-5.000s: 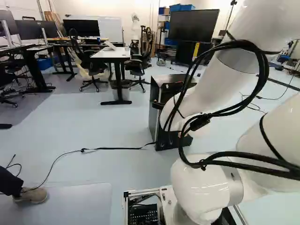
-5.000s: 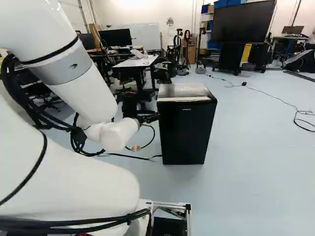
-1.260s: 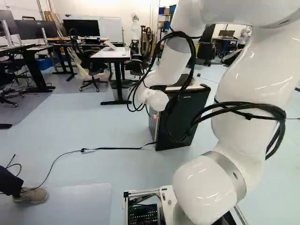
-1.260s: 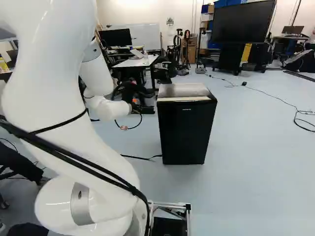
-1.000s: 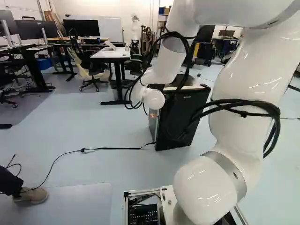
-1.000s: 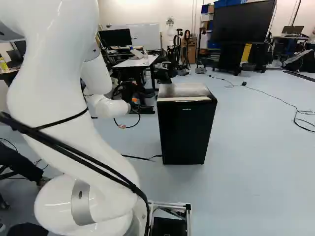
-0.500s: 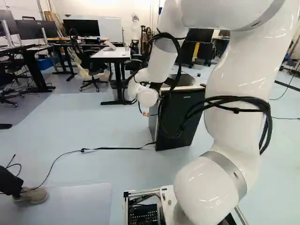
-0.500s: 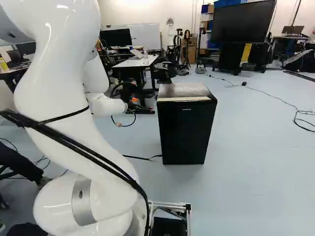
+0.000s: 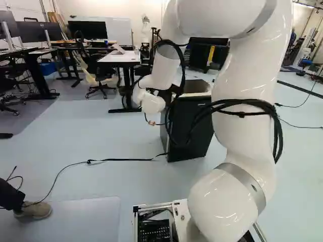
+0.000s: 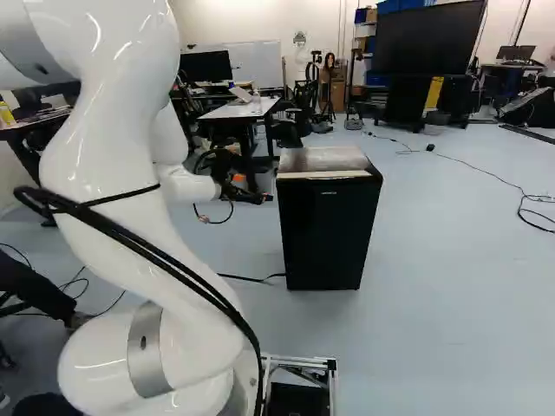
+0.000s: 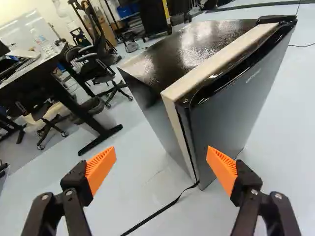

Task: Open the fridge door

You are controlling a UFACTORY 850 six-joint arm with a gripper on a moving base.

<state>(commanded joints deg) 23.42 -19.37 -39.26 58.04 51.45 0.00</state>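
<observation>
In the right base view my gripper [image 10: 259,198] is just left of the black fridge [image 10: 328,227], near the height of its top. The wrist view shows the gripper [image 11: 161,160] open, its orange pads [image 11: 101,168] wide apart with floor, a black cord and the fridge's lower corner visible between them. Ahead stands the fridge [image 11: 147,101], its near upright edge beyond the finger pads. The dark door [image 11: 229,110] lies closed along a pale strip [image 11: 216,64] at the cabinet's front. In the left base view cables and the wrist partly cover the fridge [image 9: 194,126]. No contact between fingers and fridge is visible.
A black cord [image 9: 123,160] runs over the floor to the fridge's foot. Behind the fridge are a white-topped table [image 9: 119,57] and office chairs [image 9: 101,70]. A person's shoe [image 9: 33,209] is on the floor at the left of the left base view.
Over five seconds the arm has folded upright and its wrist has drawn away from the fridge's side. Lately the wrist has shifted left in the left base view. Base and fridge have stayed still.
</observation>
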